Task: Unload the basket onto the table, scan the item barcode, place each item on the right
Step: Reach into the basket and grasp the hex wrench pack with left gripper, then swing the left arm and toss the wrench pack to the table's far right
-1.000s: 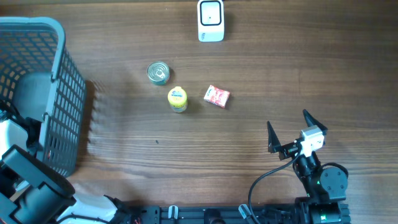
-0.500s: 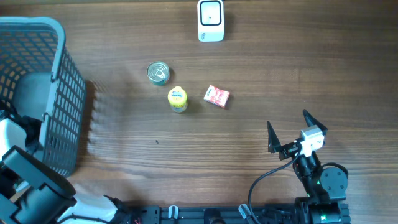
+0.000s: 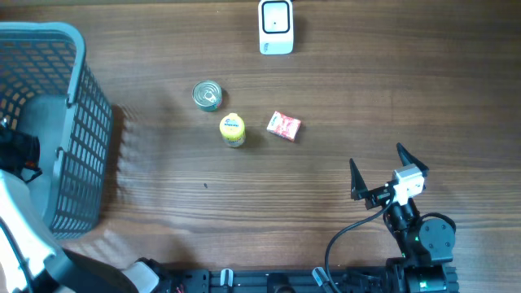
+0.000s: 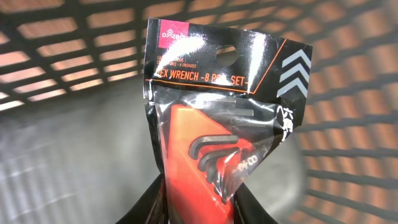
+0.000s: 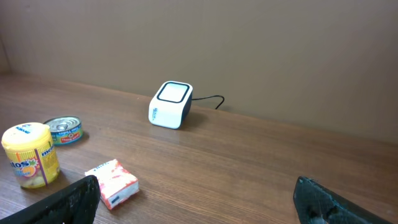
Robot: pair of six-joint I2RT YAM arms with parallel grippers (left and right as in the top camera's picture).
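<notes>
Hex wrench set (image 4: 214,124): orange holder of black keys in a clear bag with a black header card (hang hole at top), upright, pinched at its lower end by the left tool (image 4: 199,211) inside the grey basket (image 4: 348,81). Scanner (image 3: 276,27): white box, upright at the far edge of the desk (image 3: 326,187).

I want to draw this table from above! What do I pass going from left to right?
grey basket → tin can → yellow-lidded jar → red packet → right tool
</notes>
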